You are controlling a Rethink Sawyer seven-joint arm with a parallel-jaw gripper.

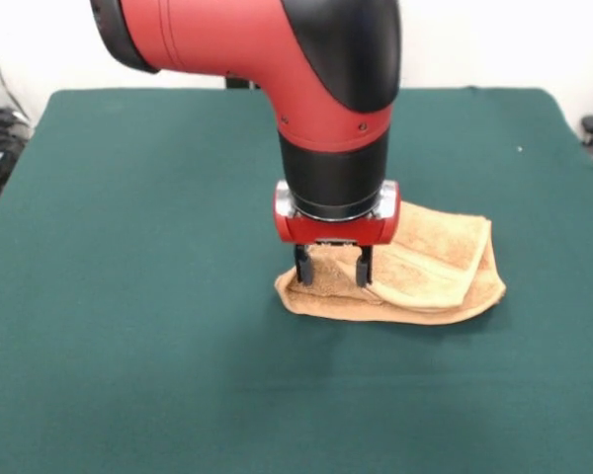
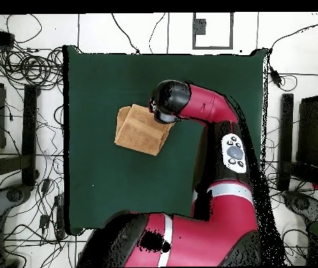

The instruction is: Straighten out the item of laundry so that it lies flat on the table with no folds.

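Atop folded towel [image 1: 430,267], spread fingers [image 1: 302,267]

towel [image 1: 430,272] folded on table [image 1: 128,296]; claw [image 1: 333,269] on its left end

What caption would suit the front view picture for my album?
A red robot arm lowers its open gripper onto one end of a folded tan towel on a green table.
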